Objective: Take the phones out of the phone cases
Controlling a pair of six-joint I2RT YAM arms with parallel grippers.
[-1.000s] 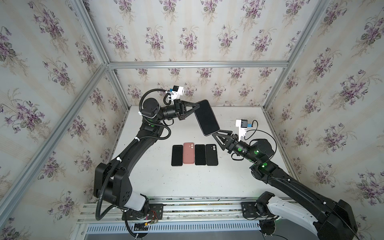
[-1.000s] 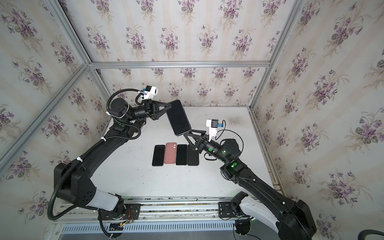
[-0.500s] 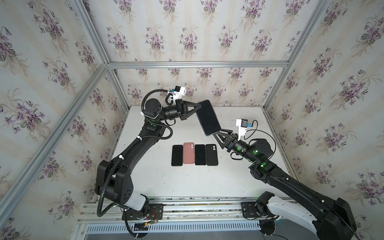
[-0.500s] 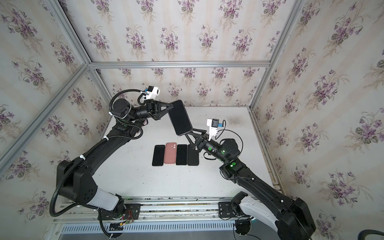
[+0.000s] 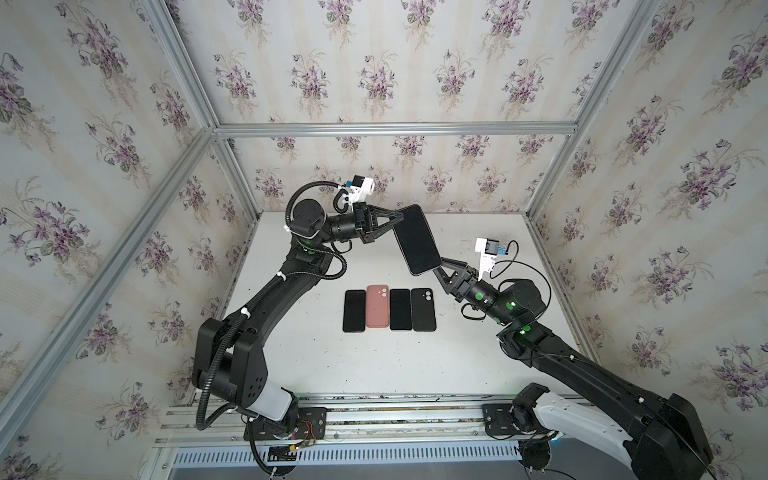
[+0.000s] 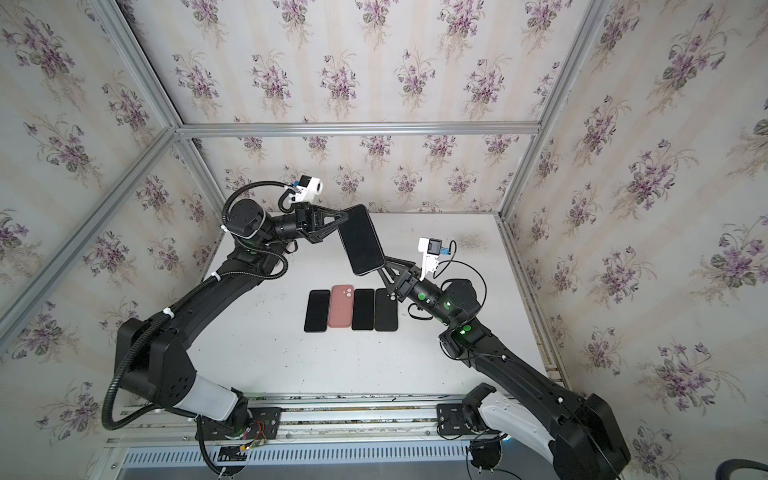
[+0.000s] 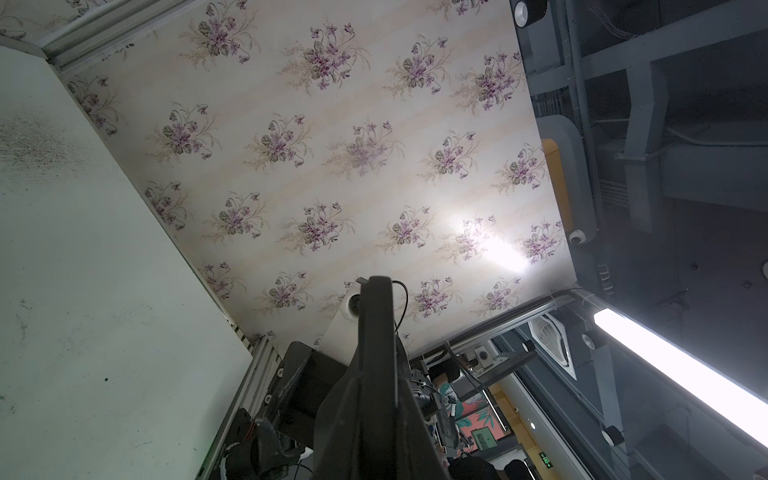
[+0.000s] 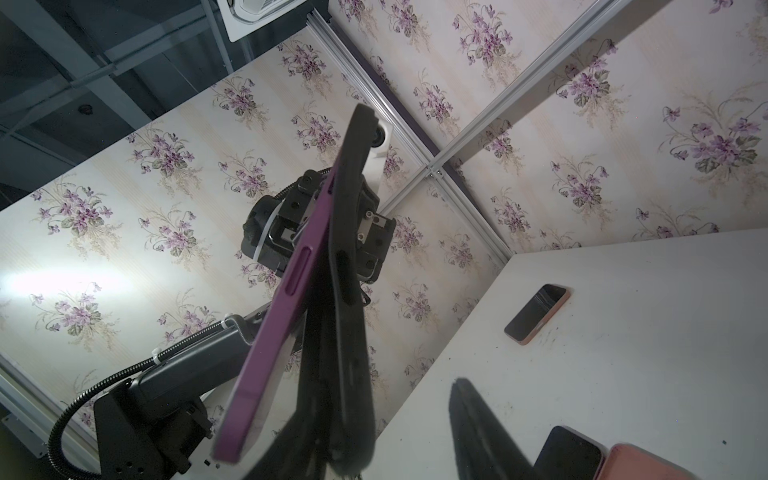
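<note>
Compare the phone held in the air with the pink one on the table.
The held phone hangs tilted above the table, clamped by the left gripper; the pink one lies flat in the row. The held phone shows a dark screen; the pink one shows its back with two round camera openings. Both are similar rounded slabs.

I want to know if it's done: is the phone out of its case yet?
Partly out. In the right wrist view the purple phone gapes away from the black case at one end.
</note>
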